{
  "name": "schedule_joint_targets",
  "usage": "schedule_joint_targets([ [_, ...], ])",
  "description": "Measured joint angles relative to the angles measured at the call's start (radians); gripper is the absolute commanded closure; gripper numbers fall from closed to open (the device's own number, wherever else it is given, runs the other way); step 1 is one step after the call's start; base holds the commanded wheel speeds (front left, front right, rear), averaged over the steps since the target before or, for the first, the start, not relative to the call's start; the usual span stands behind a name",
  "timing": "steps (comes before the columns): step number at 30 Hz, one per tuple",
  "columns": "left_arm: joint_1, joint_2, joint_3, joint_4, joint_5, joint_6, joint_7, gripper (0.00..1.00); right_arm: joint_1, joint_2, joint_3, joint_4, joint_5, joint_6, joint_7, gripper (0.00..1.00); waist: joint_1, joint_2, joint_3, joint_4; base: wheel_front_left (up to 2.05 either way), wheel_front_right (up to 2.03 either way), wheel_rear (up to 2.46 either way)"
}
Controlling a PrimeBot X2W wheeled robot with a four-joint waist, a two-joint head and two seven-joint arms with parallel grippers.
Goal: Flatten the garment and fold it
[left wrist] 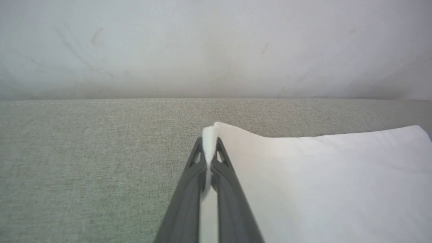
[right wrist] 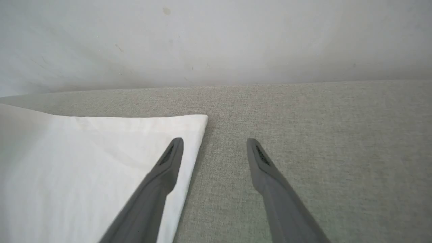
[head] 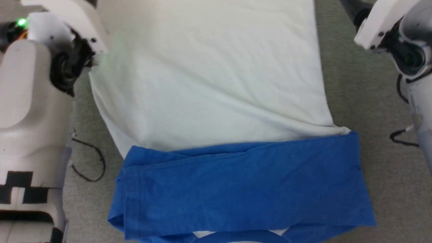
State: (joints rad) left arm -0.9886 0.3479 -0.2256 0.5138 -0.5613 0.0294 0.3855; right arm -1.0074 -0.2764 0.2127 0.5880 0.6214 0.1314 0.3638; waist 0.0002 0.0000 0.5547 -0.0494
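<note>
Left fingers (left wrist: 189, 192) are pinched tight on one far hem corner of the shirt (head: 209, 77), with white cloth bunched up between the tips. Right fingers (right wrist: 162, 175) are spread wide and hold nothing; one hangs over the other far corner, its mate over bare table (head: 371, 101) just beside it. Shirt lies spread on the table. White body is mostly smooth, with a few soft creases. Blue sleeves (head: 246, 182) are folded across the near end, collar (head: 236, 238) at the near edge. My reading: flattening is about done and the sleeves are in. Left to do: right side takes its corner, both corners carry the hem over toward the collar, then perhaps one more fold.
</note>
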Motion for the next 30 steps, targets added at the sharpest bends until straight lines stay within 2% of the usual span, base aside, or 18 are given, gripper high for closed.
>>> schedule_joint_targets([
  [6, -0.057, -0.062, -0.04, 0.004, 0.007, -0.023, -0.044, 1.0, -0.165, -0.015, 0.057, 0.2, -0.007, 0.0, 0.129, 0.0, -0.0001, 0.0, 0.033, 0.079, 0.0, 0.0, 0.0],
  [11, -0.088, -0.088, -0.061, 0.021, 0.007, -0.049, -0.072, 1.0, -0.263, -0.025, 0.102, 0.306, -0.015, 0.0, 0.206, 0.0, -0.0001, 0.0, 0.077, 0.124, 0.0, 0.0, 0.0],
  [14, -0.091, -0.093, -0.07, 0.042, 0.007, -0.063, -0.087, 1.0, -0.324, -0.036, 0.126, 0.355, -0.015, 0.0, 0.293, 0.0, -0.0003, 0.0, 0.097, 0.145, 0.0, 0.0, 0.0],
  [15, -0.091, -0.093, -0.071, 0.051, 0.007, -0.064, -0.088, 1.0, -0.344, -0.039, 0.131, 0.367, -0.013, 0.0, 0.326, 0.56, -0.0003, 0.0, 0.102, 0.151, 0.0, 0.0, 0.0],
  [16, -0.091, -0.093, -0.072, 0.06, 0.007, -0.066, -0.091, 1.0, -0.362, -0.041, 0.135, 0.379, -0.008, 0.0, 0.361, 0.81, -0.0004, 0.0, 0.107, 0.156, 0.0, 0.0, 0.0],
  [17, -0.091, -0.093, -0.074, 0.067, 0.007, -0.072, -0.096, 1.0, -0.376, -0.044, 0.141, 0.387, -0.005, 0.0, 0.388, 1.0, -0.0004, 0.0, 0.11, 0.16, 0.0, 0.0, 0.0],
  [20, -0.097, -0.091, -0.077, 0.092, 0.007, -0.08, -0.101, 1.0, -0.395, -0.045, 0.161, 0.393, 0.0, 0.0, 0.431, 1.0, -0.0003, 0.0, 0.111, 0.162, 0.0, 0.0, 0.0],
  [23, -0.107, -0.081, -0.082, 0.11, 0.008, -0.091, -0.112, 1.0, -0.383, -0.049, 0.19, 0.368, 0.003, 0.0, 0.397, 1.0, -0.0001, 0.0, 0.101, 0.156, 0.0, 0.0, 0.0],
  [26, -0.118, -0.065, -0.084, 0.121, 0.019, -0.094, -0.146, 1.0, -0.346, -0.067, 0.234, 0.314, 0.003, 0.0, 0.29, 1.0, -0.0001, 0.0, 0.081, 0.147, 0.0, 0.0, 0.0],
  [30, -0.13, -0.036, -0.079, 0.125, 0.034, -0.098, -0.207, 1.0, -0.32, -0.124, 0.28, 0.203, 0.01, 0.0, 0.089, 1.0, -0.0001, 0.0, 0.043, 0.134, 0.0, 0.0, 0.0],
])
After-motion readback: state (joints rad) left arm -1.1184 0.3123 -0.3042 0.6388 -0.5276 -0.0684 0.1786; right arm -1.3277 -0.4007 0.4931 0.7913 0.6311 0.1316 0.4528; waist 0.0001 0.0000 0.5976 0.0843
